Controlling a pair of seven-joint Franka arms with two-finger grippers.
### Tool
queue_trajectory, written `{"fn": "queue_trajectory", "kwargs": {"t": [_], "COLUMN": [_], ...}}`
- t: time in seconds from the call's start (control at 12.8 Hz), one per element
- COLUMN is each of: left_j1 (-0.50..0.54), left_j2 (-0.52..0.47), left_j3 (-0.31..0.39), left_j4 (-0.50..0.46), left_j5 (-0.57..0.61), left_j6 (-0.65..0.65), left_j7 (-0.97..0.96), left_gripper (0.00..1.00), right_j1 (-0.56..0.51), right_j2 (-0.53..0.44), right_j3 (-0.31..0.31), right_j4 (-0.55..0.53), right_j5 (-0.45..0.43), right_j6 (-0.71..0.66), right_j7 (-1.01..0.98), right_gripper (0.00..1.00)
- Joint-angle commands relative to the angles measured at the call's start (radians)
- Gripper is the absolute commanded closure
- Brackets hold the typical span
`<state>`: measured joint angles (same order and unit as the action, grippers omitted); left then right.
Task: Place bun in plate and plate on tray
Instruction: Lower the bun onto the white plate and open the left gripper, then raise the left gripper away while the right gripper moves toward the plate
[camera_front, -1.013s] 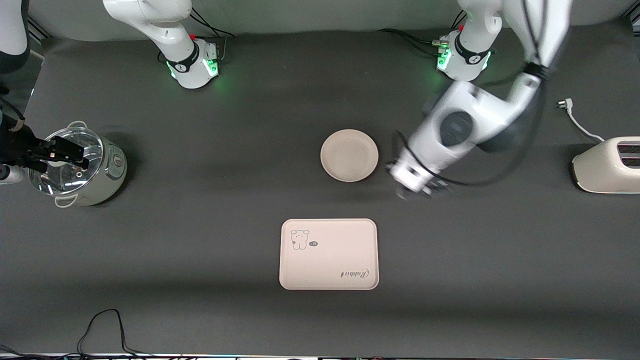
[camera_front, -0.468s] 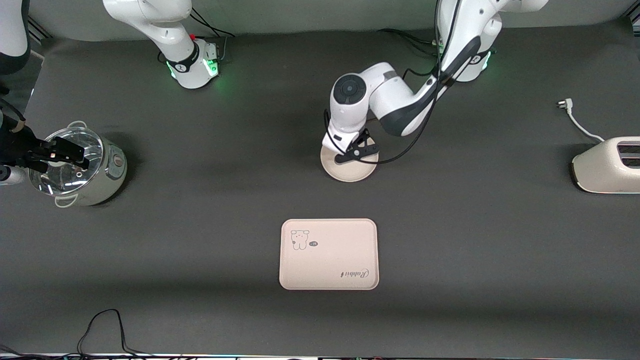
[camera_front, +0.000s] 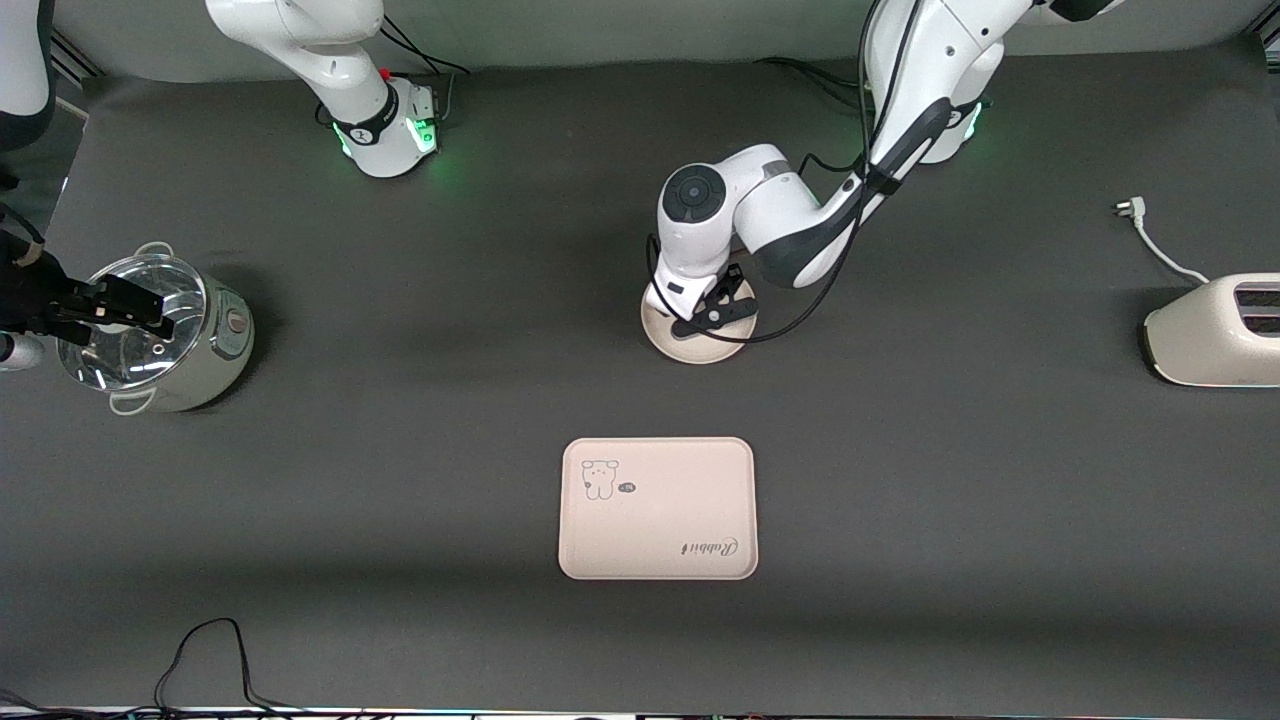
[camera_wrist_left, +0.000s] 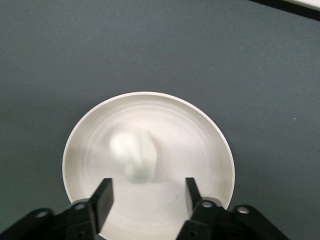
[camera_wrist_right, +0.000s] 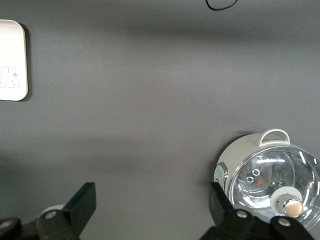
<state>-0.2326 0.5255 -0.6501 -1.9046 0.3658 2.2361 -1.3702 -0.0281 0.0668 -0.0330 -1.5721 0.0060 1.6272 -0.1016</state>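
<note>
The round cream plate (camera_front: 700, 351) sits at mid-table, farther from the front camera than the tray (camera_front: 657, 508). My left gripper (camera_front: 711, 309) hovers low over the plate and hides most of it. In the left wrist view the off-white bun (camera_wrist_left: 134, 157) shows blurred within the plate (camera_wrist_left: 192, 135), near its middle. My left gripper (camera_wrist_left: 147, 186) is open and its fingers are apart from the bun. My right gripper (camera_front: 138, 307) is open and empty over the pot (camera_front: 170, 350); it also shows in the right wrist view (camera_wrist_right: 152, 197).
The glass-lidded pot (camera_wrist_right: 272, 182) stands at the right arm's end. A white toaster (camera_front: 1215, 330) with a loose plug cord (camera_front: 1150, 240) stands at the left arm's end. A black cable (camera_front: 210, 650) lies near the front edge. The tray's corner (camera_wrist_right: 11, 55) shows in the right wrist view.
My left arm swung in from beside the plate to over it, then shifted slightly above it. The right gripper stayed over the pot.
</note>
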Motion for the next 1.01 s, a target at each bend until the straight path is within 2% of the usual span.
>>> {"fn": "queue_trajectory", "kwargs": {"t": [0.0, 0.16, 0.31, 0.39, 0.55, 0.62, 0.78, 0.94], "left_j1": [-0.017, -0.011, 0.025, 0.068, 0.14, 0.171, 0.278, 0.433], "left_j2": [-0.021, -0.03, -0.07, -0.077, -0.093, -0.107, -0.127, -0.169], "left_j3": [0.01, 0.009, 0.01, 0.004, -0.006, -0.005, -0.005, -0.006], "left_j4": [0.006, 0.012, 0.038, 0.085, 0.223, 0.31, 0.467, 0.507], "left_j5": [0.018, 0.021, 0.035, 0.027, 0.019, -0.005, -0.086, -0.158], "left_j6": [-0.02, -0.027, -0.082, -0.134, -0.324, -0.425, -0.588, -0.683], "left_j7": [-0.029, -0.018, 0.076, 0.138, 0.288, 0.389, 0.582, 0.763], "left_gripper": [0.0, 0.0, 0.0, 0.0, 0.0, 0.0, 0.0, 0.0], "right_j1": [-0.007, -0.007, -0.001, 0.004, 0.008, 0.045, 0.143, 0.29], "right_j2": [-0.001, -0.001, -0.007, -0.01, -0.018, -0.021, -0.028, -0.027], "right_j3": [0.005, 0.005, 0.005, 0.005, 0.013, 0.015, 0.013, 0.013], "right_j4": [0.004, 0.003, 0.0, 0.0, -0.002, -0.005, -0.014, -0.011], "right_j5": [-0.017, -0.017, -0.012, -0.008, -0.001, 0.0, 0.021, 0.028], "right_j6": [-0.012, -0.012, -0.012, -0.023, -0.04, -0.043, -0.061, -0.059], "right_j7": [-0.007, -0.007, -0.006, -0.006, -0.004, 0.0, 0.13, 0.276], "right_gripper": [0.0, 0.0, 0.0, 0.0, 0.0, 0.0, 0.0, 0.0]}}
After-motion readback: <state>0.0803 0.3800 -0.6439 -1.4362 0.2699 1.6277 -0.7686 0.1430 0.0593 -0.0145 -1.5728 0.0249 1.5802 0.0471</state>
